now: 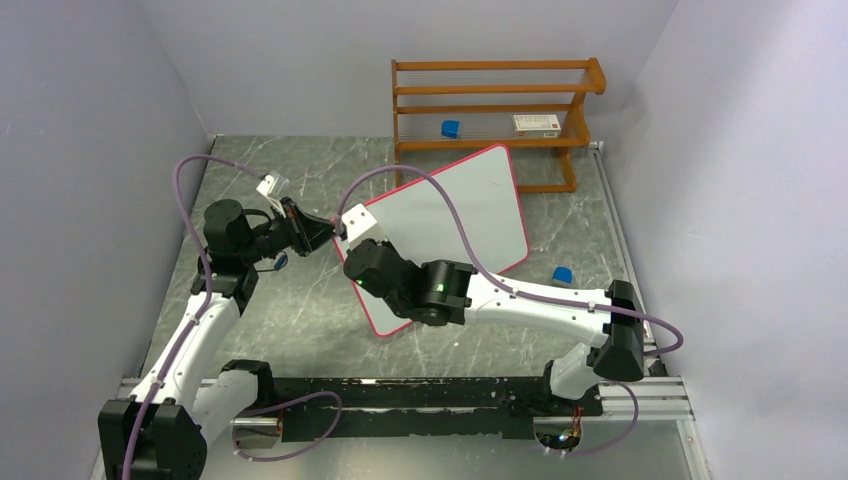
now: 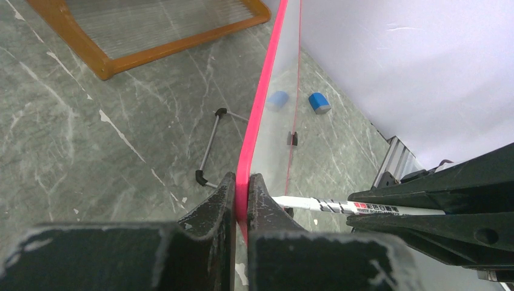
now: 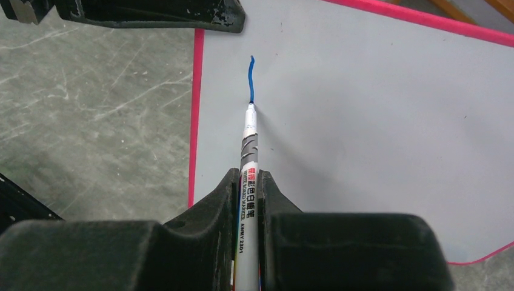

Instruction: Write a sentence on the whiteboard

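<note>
The whiteboard (image 1: 470, 215) stands tilted on the table, white with a red-pink rim (image 2: 260, 115). My left gripper (image 2: 242, 182) is shut on the rim at its left edge, one finger on each face. My right gripper (image 3: 248, 176) is shut on a white marker (image 3: 247, 151), which points away from the jaws. Its tip rests on the board face (image 3: 363, 121) near the upper left corner. Of the sentence, only one short blue stroke (image 3: 251, 79) shows, running up from the tip. In the left wrist view the marker (image 2: 315, 205) comes in from the right beside the board.
A wooden rack (image 1: 495, 110) stands at the back, holding a small blue thing (image 1: 450, 128) and a white box (image 1: 536, 124). Another blue thing (image 1: 563, 274) lies on the table right of the board. The board's wire stand (image 2: 209, 148) sticks out behind it.
</note>
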Action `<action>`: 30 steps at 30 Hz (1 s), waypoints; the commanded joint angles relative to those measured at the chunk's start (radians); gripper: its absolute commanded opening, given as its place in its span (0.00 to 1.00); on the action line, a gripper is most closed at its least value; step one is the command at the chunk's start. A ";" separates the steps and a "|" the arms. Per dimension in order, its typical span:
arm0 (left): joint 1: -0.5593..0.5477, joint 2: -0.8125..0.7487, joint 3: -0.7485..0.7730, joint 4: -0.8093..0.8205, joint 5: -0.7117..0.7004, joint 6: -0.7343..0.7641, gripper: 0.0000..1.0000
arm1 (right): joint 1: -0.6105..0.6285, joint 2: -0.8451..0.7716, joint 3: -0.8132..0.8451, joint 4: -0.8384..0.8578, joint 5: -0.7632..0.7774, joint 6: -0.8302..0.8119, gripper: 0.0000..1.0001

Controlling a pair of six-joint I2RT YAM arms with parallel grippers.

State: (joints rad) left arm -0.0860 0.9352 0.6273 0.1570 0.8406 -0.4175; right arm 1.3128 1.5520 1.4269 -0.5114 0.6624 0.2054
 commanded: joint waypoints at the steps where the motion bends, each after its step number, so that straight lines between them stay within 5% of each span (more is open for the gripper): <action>1: 0.002 0.006 0.006 -0.020 -0.012 0.050 0.05 | 0.000 0.002 -0.014 -0.040 -0.005 0.033 0.00; 15: 0.002 0.009 0.005 -0.017 -0.013 0.048 0.05 | 0.005 -0.019 -0.032 -0.060 -0.016 0.052 0.00; 30: 0.002 0.014 0.008 -0.022 -0.009 0.049 0.05 | 0.010 -0.126 -0.086 0.094 0.051 -0.020 0.00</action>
State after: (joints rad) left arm -0.0860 0.9386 0.6273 0.1600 0.8421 -0.4179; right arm 1.3186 1.4292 1.3499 -0.4831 0.6701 0.2100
